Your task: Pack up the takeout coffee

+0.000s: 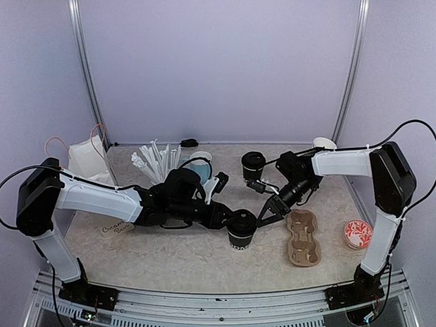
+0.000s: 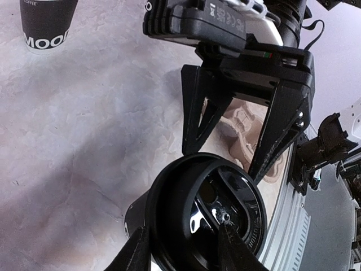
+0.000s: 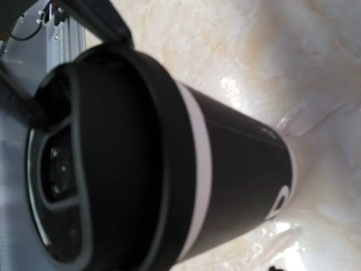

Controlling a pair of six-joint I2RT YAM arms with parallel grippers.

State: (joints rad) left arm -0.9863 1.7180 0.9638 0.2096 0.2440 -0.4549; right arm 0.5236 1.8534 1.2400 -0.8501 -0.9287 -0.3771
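Top view: the left gripper [image 1: 235, 222] is straddling the near lidded black paper coffee cup [image 1: 242, 233], mid-table; whether it is gripping, I cannot tell.

Left wrist: the right gripper [image 2: 224, 162] is hovering spread beside its round black plastic lid [image 2: 206, 217].

Right wrist: the cup is standing upright.

Lidding seems to be ending. Next, it needs lifting into the brown cardboard carrier [image 1: 303, 237] at right.

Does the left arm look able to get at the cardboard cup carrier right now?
Probably not directly: the left gripper is at the front lidded cup, and that cup plus the right gripper sit between it and the cardboard carrier.
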